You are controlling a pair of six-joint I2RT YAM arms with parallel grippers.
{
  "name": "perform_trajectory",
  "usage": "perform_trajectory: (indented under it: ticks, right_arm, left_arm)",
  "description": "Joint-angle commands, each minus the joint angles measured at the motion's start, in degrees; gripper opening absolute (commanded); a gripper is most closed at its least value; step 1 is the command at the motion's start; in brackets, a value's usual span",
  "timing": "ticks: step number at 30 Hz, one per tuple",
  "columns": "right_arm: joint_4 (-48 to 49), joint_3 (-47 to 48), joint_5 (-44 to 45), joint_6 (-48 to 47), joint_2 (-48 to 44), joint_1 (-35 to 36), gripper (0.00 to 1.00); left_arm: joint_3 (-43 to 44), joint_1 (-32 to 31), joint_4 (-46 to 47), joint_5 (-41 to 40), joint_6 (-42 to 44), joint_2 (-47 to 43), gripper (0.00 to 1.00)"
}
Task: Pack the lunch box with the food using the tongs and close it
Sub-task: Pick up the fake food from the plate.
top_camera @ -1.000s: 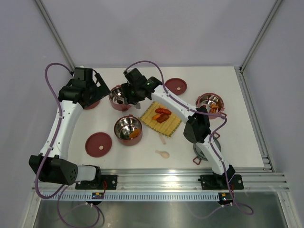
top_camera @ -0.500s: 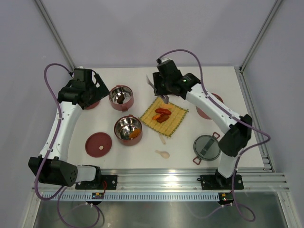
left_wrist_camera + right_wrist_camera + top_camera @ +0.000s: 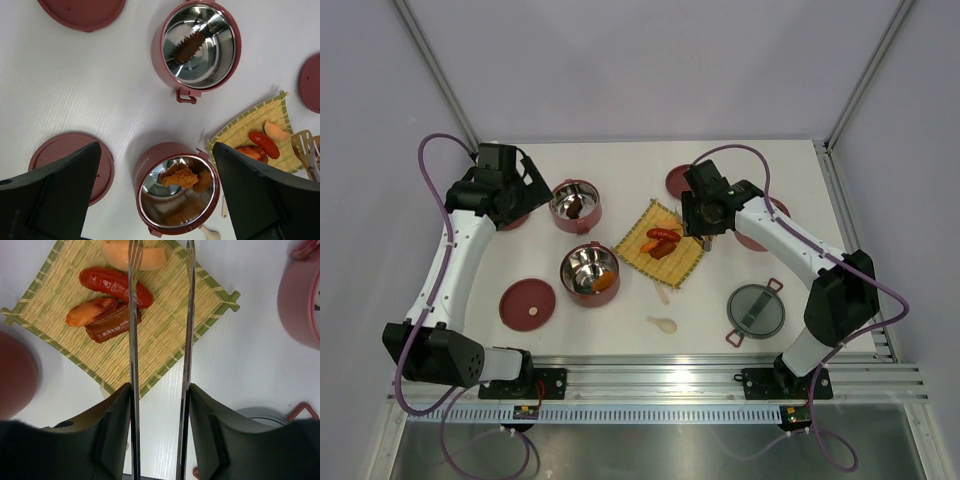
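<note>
**Entry: lunch-box packing station, task part done**

**Step in hand:** picking food off the woven mat [image 3: 162,335]. The tongs [image 3: 133,340] are clamped in the jaws of the right gripper [image 3: 159,412]. Their two slim arms are held apart and nothing is seen between the tips. One arm crosses the end of the red sausage [image 3: 112,284] and ends over the pale piece [image 3: 150,257]. Whether the tips touch the mat cannot be told.

**Left on the mat:** the red sausage, the pale piece, an orange-brown piece [image 3: 87,312] and a dark brown piece [image 3: 107,326]; the last two touch.

**Already packed:** a ridged brown piece [image 3: 189,47] in the far tier [image 3: 170,82], and orange-brown bits [image 3: 181,177] in the near tier [image 3: 150,160].

**Lunch box:** unstacked and open.
- A third tier [image 3: 760,238] is partly hidden behind the right arm.
- Red disc lids [image 3: 527,303] are laid flat on the desk, apart from the tiers.
- The grey top lid [image 3: 756,310] is set near the right arm's base.

**Next move (judged):** the tongs are to be lowered astride one piece and squeezed shut, then carried to a tier. The smooth sausage is likely to slip.

**Left gripper** [image 3: 156,150]: jaws spread wide, nothing held, hovering to the left of the two left tiers.

**Also present:** a cream spoon [image 3: 662,323], just in front of the mat.

**Surface and room:** a white desk [image 3: 820,190], enclosed by plain pale walls and aluminium frame posts, with a metal rail along the near edge.
</note>
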Motion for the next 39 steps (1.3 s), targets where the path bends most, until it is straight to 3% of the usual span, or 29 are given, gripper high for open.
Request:
perform_trajectory:
  ticks: [1, 9, 19, 29, 39]
  right_arm:
    - [1.97, 0.29, -2.32, 1.22, -1.3, 0.34, 0.55]
    - [2.06, 2.31, -5.75, 1.74, 2.75, 0.34, 0.53]
    - [0.74, 1.34, -8.39, 2.36, 1.0, 0.43, 0.52]
    - [1.27, 1.08, -20.35, 2.45, -1.03, 0.43, 0.52]
    - [-3.66, 1.08, -14.73, 0.16, -2.78, 0.95, 0.52]
  left_arm:
    - [-0.59, 0.33, 2.56, 2.59, 0.09, 1.29, 0.99]
    - [-1.03, 0.33, 2.73, 2.51, 0.09, 1.03, 0.99]
    - [-1.47, 0.33, 3.44, 3.47, -0.17, 2.17, 0.99]
    - [-1.55, 0.24, 3.88, 3.91, -0.26, 2.7, 0.99]
    - [-1.29, 0.33, 3.7, 3.91, -0.26, 2.7, 0.99]
